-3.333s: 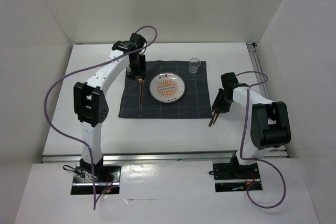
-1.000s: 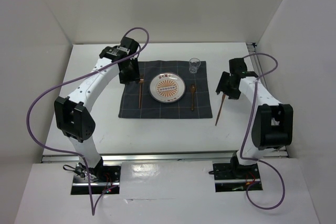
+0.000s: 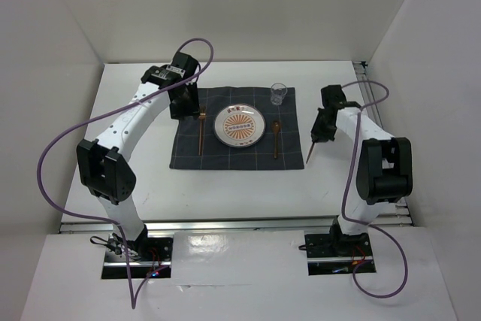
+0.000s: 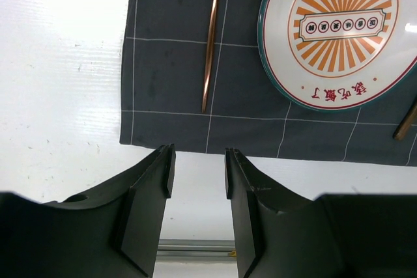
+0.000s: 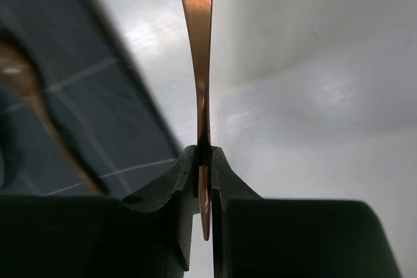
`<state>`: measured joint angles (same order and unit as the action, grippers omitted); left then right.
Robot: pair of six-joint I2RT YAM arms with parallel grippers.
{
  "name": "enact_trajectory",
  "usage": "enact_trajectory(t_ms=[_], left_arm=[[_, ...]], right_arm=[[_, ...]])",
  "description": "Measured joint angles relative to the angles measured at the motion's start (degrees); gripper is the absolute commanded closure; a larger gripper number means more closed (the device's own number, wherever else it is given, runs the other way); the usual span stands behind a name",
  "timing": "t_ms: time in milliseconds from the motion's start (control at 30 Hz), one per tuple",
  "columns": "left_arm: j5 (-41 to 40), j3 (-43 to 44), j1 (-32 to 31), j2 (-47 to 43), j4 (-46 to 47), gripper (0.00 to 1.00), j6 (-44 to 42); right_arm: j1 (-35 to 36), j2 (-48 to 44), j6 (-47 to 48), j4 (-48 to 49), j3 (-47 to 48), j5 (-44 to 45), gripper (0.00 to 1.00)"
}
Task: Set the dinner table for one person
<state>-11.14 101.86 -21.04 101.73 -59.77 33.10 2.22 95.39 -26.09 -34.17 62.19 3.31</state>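
On the dinner table (image 3: 113, 178), a dark grey checked cloth (image 3: 225, 154) holds an orange-patterned plate (image 3: 239, 125). A copper fork (image 3: 201, 133) lies left of the plate and a wooden spoon (image 3: 276, 140) right of it. A clear glass (image 3: 279, 94) stands at the cloth's far right corner. My left gripper (image 3: 185, 105) is open and empty at the cloth's far left corner; its wrist view shows the fork (image 4: 210, 50) and plate (image 4: 339, 30) beyond the gripper (image 4: 199, 161). My right gripper (image 3: 322, 129) is shut on a copper knife (image 3: 310, 151) just right of the cloth; the wrist view shows the knife (image 5: 199, 43) clamped in the gripper (image 5: 204, 154), with the spoon (image 5: 32, 102) to its left.
Silver rails run along the table's right edge (image 3: 368, 103) and near edge (image 3: 225, 223). White walls enclose the table on three sides. The cloth's right edge (image 5: 130, 96) lies just left of the held knife.
The spoon now lies on the cloth right of the plate. My right gripper has swung in toward the cloth's right edge with the knife. My left gripper has drawn back off the fork.
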Motion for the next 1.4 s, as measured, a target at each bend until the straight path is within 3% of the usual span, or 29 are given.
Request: enact_trajectory(t_ms=[200,467,567,633,667,733,933,1067,1300,1400], left_arm=[[-0.1,0.2,0.2,0.0,-0.2,0.47,0.0],[-0.2,0.2,0.5,-0.6,-0.6,0.47,-0.2],[-0.3,0.2,0.7,-1.6,-0.7,0.47,-0.2],[-0.3,0.2,0.8,-2.1,-0.7,0.47,-0.3],[-0.3,0.2,0.9,-2.3,-0.7,0.47,-0.4],[-0.4,0.2,1.0,-2.3,-0.7,0.47,-0.6],[-0.4,0.1,1.0,-2.3,-0.7,0.47,-1.5],[-0.3,0.1,1.0,-2.5,-0.7,0.47,-1.6],[0.5,0.6,1.5,-4.7,-0.5,0.47,-1.8],[1.0,0.6,1.5,-7.2,0.3,0.47,-1.9]], right_arm=[[7.5,4.5,4.4,-1.8,15.7,-0.1,1.0],[14.8,15.4,7.0,-2.3,20.5,-1.4,1.0],[14.9,18.9,7.1,-2.9,20.5,-1.4,0.8],[15.1,20.4,7.0,-3.3,20.6,-1.2,0.73],[15.1,20.4,6.9,-3.6,20.9,-1.1,0.58],[15.1,20.3,6.5,-4.5,22.2,-0.7,0.36],[15.0,17.4,6.1,-8.4,27.8,3.2,0.02],[12.7,10.5,5.5,-10.5,29.5,5.6,0.0],[-4.5,-7.0,2.0,-10.1,24.4,8.4,0.0],[-7.3,-9.5,1.0,-10.6,22.5,9.8,0.04]])
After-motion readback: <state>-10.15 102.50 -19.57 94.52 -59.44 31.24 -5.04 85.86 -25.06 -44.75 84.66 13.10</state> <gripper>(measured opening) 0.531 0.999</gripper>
